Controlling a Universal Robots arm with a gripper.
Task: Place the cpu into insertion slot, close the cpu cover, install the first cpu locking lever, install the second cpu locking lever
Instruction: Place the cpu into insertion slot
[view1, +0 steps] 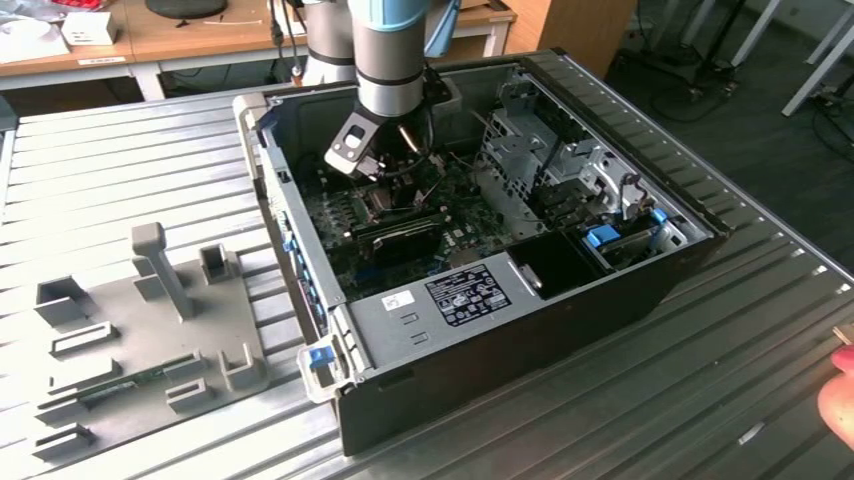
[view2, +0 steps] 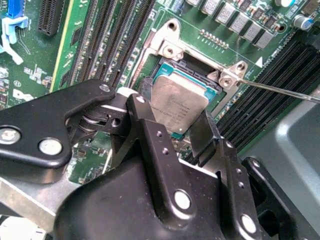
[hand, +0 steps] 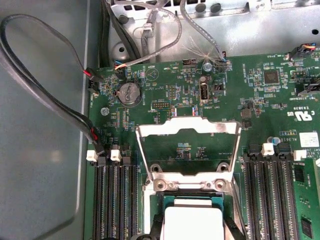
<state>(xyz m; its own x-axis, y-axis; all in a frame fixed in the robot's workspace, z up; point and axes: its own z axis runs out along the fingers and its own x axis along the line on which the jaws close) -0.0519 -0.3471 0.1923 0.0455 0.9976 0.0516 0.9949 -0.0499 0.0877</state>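
Open computer case (view1: 561, 330) on slatted table (view1: 120, 170), pincer (view1: 395, 185) down inside it, grey fixture plate (view1: 147, 340) beside

The cpu (view2: 179, 100), a small flat square with a silvery-tan top and green edging, lay between the fingers of the end effector (view2: 175, 131), over the dark-framed insertion slot (view2: 197, 69); whether it was seated could not be told. The cpu cover (hand: 188, 129), a thin silvery windowed frame, stood swung open from the slot's edge. In the exterior view the slot sat upper centre-left.

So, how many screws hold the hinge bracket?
2, in the first wrist view: one screw at one end of the bracket, one at the other; more may be hidden.
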